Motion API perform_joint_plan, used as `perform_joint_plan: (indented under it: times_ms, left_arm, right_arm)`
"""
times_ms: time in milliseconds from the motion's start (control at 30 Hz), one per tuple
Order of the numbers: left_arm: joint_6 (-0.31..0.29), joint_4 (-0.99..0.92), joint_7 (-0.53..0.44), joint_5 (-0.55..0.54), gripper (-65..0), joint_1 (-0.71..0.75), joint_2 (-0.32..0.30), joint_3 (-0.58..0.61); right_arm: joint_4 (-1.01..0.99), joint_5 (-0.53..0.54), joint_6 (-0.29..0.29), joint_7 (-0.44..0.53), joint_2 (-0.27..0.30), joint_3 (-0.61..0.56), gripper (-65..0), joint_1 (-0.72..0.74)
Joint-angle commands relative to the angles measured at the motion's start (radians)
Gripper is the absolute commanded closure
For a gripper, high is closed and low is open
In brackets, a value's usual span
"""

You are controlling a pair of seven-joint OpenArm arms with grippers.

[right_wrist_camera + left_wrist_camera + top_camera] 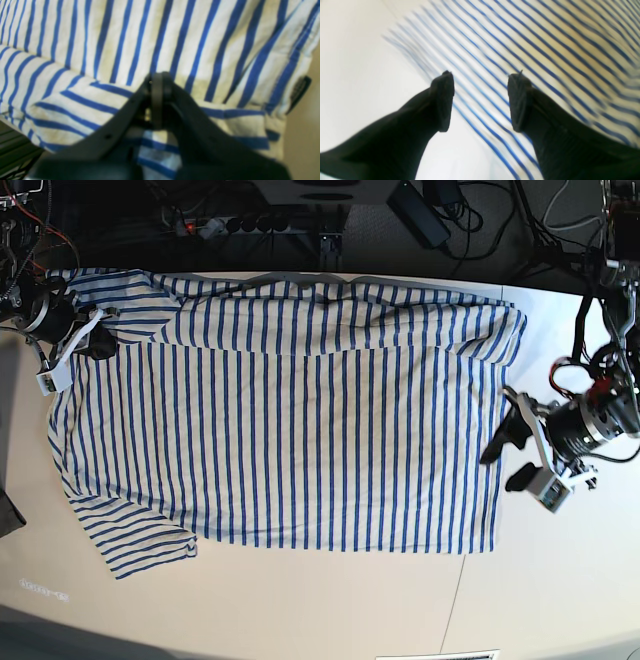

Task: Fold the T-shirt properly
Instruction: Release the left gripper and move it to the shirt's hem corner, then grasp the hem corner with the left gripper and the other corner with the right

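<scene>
Overhead: left claw [512, 452] wide beside T-shirt [290, 410] hem; right claw [157, 100] apparently pinching sleeve fold; cables [470, 205] behind table [330, 600].

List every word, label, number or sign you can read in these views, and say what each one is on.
None can be read.
Faint pale marks on the table near its lower left edge in the base view: too small and faint to read.
Dark tag at the edge of the T-shirt in the right wrist view: blurred, no text legible.
The T-shirt carries only blue stripes, no print.
</scene>
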Motion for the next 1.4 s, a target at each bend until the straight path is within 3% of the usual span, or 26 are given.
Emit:
perform_joint_plan:
  times_ms: [0,333,567,733,1067,1200,1267,1367]
  left_arm:
    - [0.005,-0.032,-0.016,-0.016,-37.6,-0.053,-0.008,-0.007]
    - [0.003,-0.712,-0.025,-0.079,-37.6,-0.483,0.129,-0.007]
    - [0.004,-1.122,-0.043,-0.079,-37.6,-0.632,0.153,-0.008]
    - [0.003,-1.202,-0.015,-0.109,-37.6,-0.634,0.164,-0.008]
    - [0.013,-1.205,0.002,-0.092,-37.6,-0.621,0.294,-0.008]
    - [0.034,-1.205,-0.010,-0.055,-37.3,-0.620,0.317,-0.008]
    - [0.033,-1.205,-0.023,-0.032,-29.2,-0.621,0.316,-0.008]
    - [0.030,-1.205,-0.051,-0.010,-5.9,-0.621,0.311,-0.008]
  right_arm:
    - [0.006,-0.021,0.053,-0.008,0.019,0.009,0.0,0.004]
    - [0.006,-0.034,0.053,-0.007,0.019,0.009,0.0,0.003]
    - [0.006,-0.034,0.053,-0.009,0.019,0.009,0.0,0.003]
    - [0.007,-0.031,0.053,-0.011,0.019,0.009,0.0,0.003]
    - [0.007,-0.030,0.053,-0.015,0.019,0.009,0.0,0.003]
    - [0.007,-0.026,0.053,-0.015,0.019,0.009,0.0,0.003]
    - [0.007,-0.007,0.053,-0.015,0.019,0.009,0.0,0.004]
    - [0.015,0.016,0.053,-0.011,0.019,0.010,0.0,0.005]
